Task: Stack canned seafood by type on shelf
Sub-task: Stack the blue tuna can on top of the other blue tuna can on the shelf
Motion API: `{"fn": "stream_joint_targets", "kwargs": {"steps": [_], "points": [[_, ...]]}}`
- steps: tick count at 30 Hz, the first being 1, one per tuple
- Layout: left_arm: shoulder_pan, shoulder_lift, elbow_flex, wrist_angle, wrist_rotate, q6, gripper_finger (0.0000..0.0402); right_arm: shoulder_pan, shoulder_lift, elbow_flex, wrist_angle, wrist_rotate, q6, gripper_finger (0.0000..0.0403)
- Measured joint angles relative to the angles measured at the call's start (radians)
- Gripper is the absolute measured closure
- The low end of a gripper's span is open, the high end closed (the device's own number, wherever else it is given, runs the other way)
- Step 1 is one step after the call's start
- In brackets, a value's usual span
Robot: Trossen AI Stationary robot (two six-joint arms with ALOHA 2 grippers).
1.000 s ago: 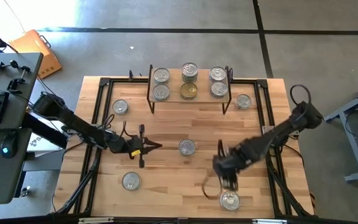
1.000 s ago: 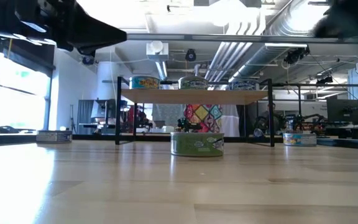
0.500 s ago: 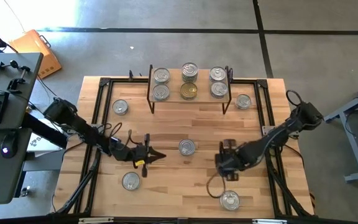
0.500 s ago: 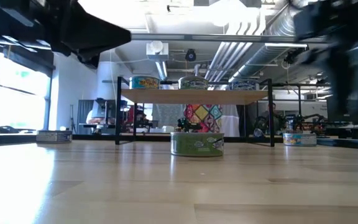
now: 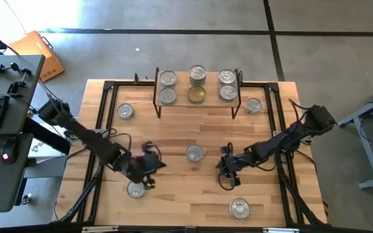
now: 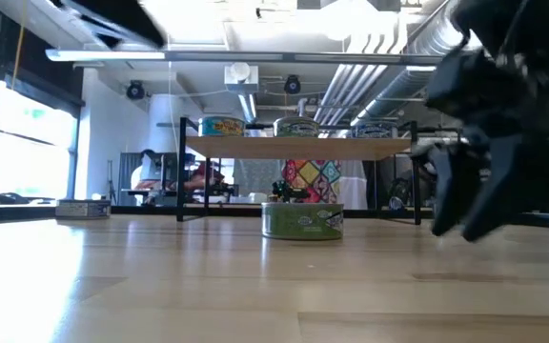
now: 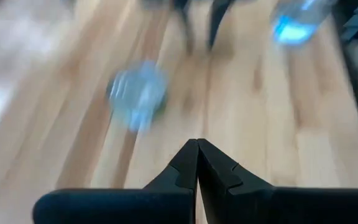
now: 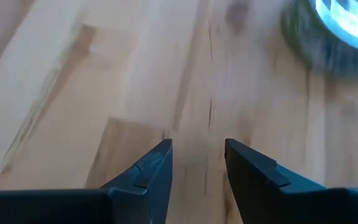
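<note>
centre tin [image 5: 195, 153] (green label) | right gripper [image 5: 224, 167] just beside it, fingers parted, empty | left gripper [image 5: 153, 167] on its other side, pinched closed, empty

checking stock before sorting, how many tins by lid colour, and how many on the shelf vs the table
silver-lidded tins: 10
gold-lidded tins: 1
total: 11
on the shelf: 6
on the table: 5
</note>
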Motion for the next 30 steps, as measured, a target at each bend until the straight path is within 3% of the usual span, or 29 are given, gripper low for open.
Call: {"fn": "stream_joint_targets", "kwargs": {"steps": [4, 7, 9, 14, 19, 25, 30], "points": [[-0.017, -0.001, 0.164, -0.473, 0.179, -0.358, 0.0401, 0.021, 0.000, -0.099, 0.146, 0.115, 0.103, 0.0265], [-0.053, -0.007, 0.181, -0.606, 0.326, -0.566, 0.0401, 0.035, 0.000, -0.170, 0.271, 0.227, 0.139, 0.0265], [-0.086, -0.006, 0.178, -0.650, 0.352, -0.655, 0.0401, 0.044, 0.000, -0.203, 0.350, 0.295, 0.147, 0.0265], [-0.164, 0.005, 0.115, -0.578, 0.484, -0.795, 0.0402, 0.055, 0.000, -0.250, 0.520, 0.408, 0.137, 0.0265], [-0.203, 0.005, -0.012, -0.416, 0.503, -0.868, 0.0402, 0.055, 0.000, -0.248, 0.566, 0.415, 0.129, 0.0265], [-0.163, 0.034, -0.185, -0.141, 0.407, -0.853, 0.0402, 0.055, 0.000, -0.247, 0.570, 0.414, 0.137, 0.0265], [-0.058, 0.075, -0.242, -0.015, 0.339, -0.806, 0.0402, 0.053, 0.000, -0.247, 0.574, 0.414, 0.137, 0.0265]]}}
